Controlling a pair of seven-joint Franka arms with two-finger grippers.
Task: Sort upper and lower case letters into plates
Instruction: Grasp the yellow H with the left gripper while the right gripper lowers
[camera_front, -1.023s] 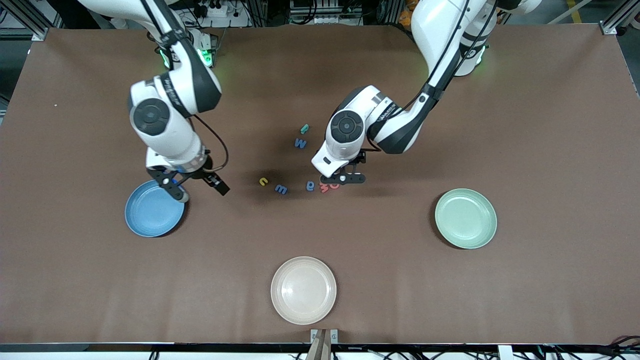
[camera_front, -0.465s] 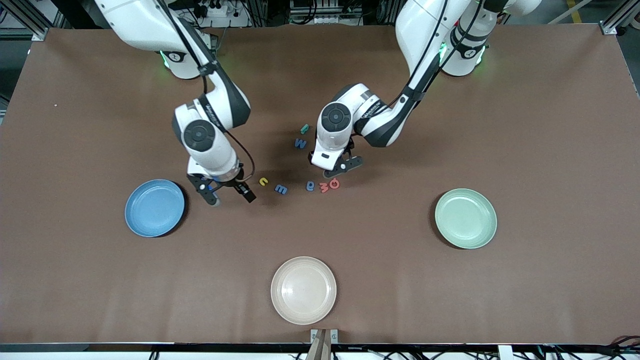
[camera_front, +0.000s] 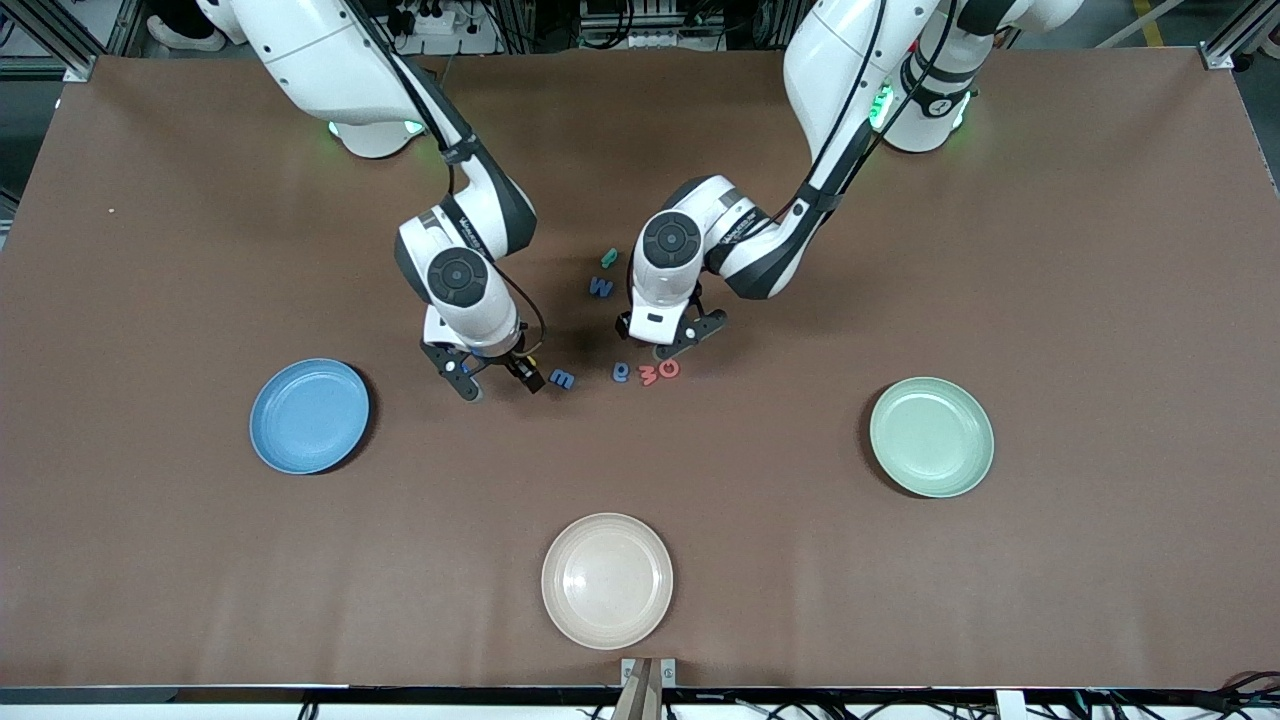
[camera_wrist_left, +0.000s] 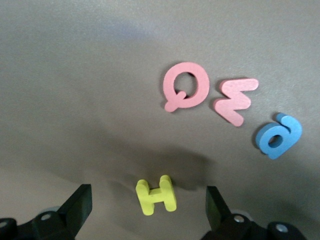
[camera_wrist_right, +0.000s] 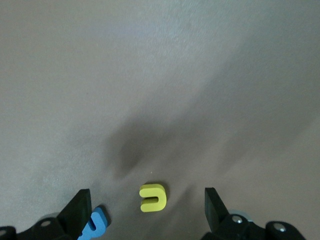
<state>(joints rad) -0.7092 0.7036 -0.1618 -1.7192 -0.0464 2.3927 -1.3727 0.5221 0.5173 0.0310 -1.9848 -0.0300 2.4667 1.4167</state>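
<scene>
Small letters lie in the table's middle: a blue m (camera_front: 562, 379), a blue letter (camera_front: 621, 372), two red ones (camera_front: 658, 372), a blue W (camera_front: 601, 287) and a teal one (camera_front: 608, 258). My right gripper (camera_front: 497, 380) hangs open over a yellow c (camera_wrist_right: 152, 198), which lies between its fingers (camera_wrist_right: 78, 212), with the blue m (camera_wrist_right: 95, 223) beside one finger. My left gripper (camera_front: 660, 338) is open over a yellow H (camera_wrist_left: 156, 195), next to a pink Q (camera_wrist_left: 186, 86). The blue plate (camera_front: 309, 416) and the pale green plate (camera_front: 931, 437) hold nothing.
A cream plate (camera_front: 607, 580) sits near the table's front edge, nearer the camera than the letters. The blue plate lies toward the right arm's end, the green one toward the left arm's end. Brown table cover all around.
My right gripper has travelled from above the blue plate to the letters and now covers the yellow c. My left gripper has shifted slightly off the red letters and turned.
</scene>
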